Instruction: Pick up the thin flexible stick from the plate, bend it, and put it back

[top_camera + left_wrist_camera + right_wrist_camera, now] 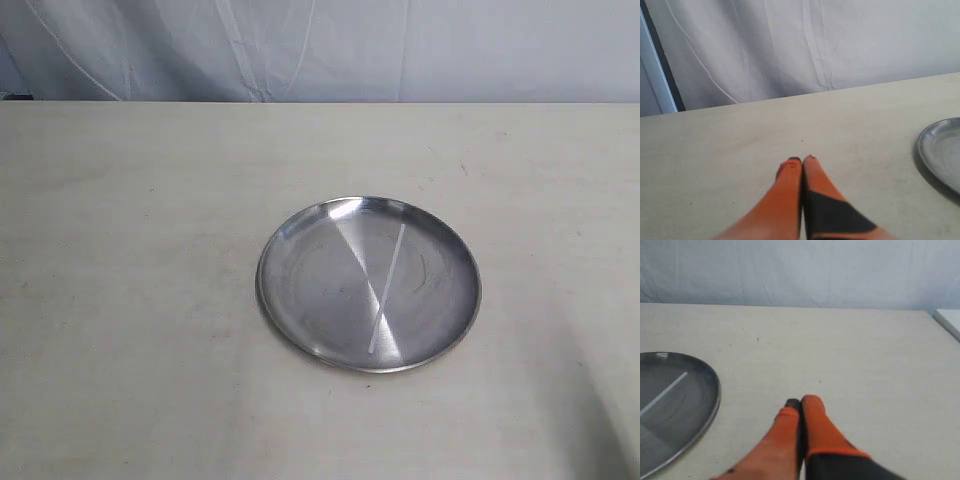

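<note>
The plate point(300, 300) is a round shiny metal dish sitting on the beige table, slightly right of centre. The thin flexible stick point(388, 290) lies inside it as a pale straight line, running from the far rim towards the near rim. Neither gripper shows in the exterior view. In the left wrist view my left gripper point(802, 160) is shut and empty over bare table, with the plate's rim point(935, 145) off to one side. The right gripper point(801, 402) is likewise shut on nothing, beside the plate point(705, 405), where the stick point(665, 392) is visible.
A white cloth backdrop point(320, 50) hangs behind the table's far edge. A white object point(949, 320) sits at the table's far corner in the right wrist view. A pale upright frame point(655, 65) stands beside the cloth in the left wrist view.
</note>
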You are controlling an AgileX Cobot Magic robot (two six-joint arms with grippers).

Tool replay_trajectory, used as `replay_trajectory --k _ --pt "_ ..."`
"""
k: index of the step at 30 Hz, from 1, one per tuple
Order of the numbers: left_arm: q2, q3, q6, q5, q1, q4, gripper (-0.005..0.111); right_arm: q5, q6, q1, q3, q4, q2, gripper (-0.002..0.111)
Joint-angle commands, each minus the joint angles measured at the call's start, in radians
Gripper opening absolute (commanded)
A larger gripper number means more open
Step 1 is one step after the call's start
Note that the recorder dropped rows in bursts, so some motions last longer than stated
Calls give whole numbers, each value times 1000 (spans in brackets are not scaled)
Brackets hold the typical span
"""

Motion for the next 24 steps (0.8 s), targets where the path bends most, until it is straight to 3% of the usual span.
replay_trajectory --k 1,3,5,8,10,14,17,20,24 --pt "-5 5 -2 -14 -5 1 0 -28 -1 3 4 -37 -5 1" --pt "-5 5 -2 -14 -5 1 0 -51 -1 3 4 -37 -5 1" --pt "-5 5 -2 -14 -5 1 0 -186 15 3 4 39 -5 1" --pt "-5 5 -2 -14 -5 1 0 -518 247 3 4 454 -5 1" --pt "-5 5 -2 -14 -5 1 0 -585 438 3 4 606 -5 1" --pt "-5 5 -2 -14 -5 1 0 -524 746 3 -26 382 -5 1" --pt "-5 5 -2 -14 -5 1 0 -554 785 3 -76 204 11 1" --pt "-5 5 -2 -14 -5 1 0 -315 767 3 -191 188 97 -1" --pt "-5 5 -2 -14 -5 1 0 79 544 3 -415 125 352 -1"
